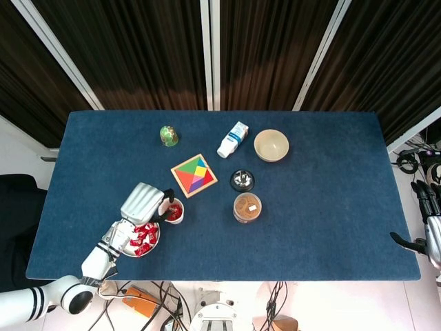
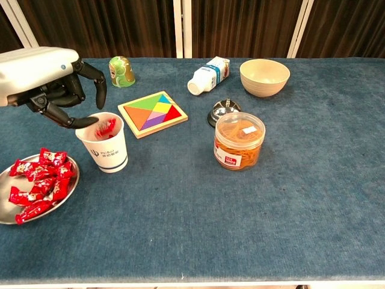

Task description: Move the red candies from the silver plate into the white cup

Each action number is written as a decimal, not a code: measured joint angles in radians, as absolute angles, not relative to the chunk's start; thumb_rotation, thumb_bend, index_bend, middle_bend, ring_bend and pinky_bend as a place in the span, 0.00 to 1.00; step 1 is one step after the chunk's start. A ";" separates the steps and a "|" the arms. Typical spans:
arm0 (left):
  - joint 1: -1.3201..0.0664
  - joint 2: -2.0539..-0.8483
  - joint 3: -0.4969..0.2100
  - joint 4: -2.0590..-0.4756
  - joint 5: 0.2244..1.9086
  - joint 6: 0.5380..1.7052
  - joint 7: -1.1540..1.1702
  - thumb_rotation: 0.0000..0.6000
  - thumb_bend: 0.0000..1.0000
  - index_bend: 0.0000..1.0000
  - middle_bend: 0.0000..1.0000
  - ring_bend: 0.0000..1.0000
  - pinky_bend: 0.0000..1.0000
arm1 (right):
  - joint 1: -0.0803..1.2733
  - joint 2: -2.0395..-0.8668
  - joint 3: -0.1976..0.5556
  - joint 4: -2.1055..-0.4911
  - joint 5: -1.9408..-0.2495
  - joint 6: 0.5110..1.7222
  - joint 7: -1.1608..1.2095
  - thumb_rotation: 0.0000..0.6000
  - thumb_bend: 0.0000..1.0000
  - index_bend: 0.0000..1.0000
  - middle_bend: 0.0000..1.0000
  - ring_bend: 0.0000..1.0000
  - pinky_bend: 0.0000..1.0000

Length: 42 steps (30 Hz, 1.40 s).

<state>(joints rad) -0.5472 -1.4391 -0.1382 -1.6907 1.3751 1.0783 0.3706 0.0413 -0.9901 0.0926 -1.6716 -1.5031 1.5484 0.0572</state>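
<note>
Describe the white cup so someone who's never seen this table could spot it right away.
On the blue table, look near the front left, where a silver plate holds red candies. The white cup stands upright just right of that plate, in front of the colourful tangram puzzle. It is the only paper cup, with a small dark logo and the left hand at its rim.
</note>
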 measured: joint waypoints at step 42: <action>-0.330 -1.401 0.110 -1.604 1.502 1.185 0.430 1.00 0.18 0.45 0.95 0.92 0.83 | 0.048 -0.985 0.093 -1.697 -1.522 1.550 0.036 1.00 0.16 0.00 0.12 0.00 0.10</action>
<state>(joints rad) -0.3299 -1.4011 0.1103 -1.6036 1.5016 1.1854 0.4298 0.0477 -0.9853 0.0928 -1.6969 -1.5216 1.5498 0.0356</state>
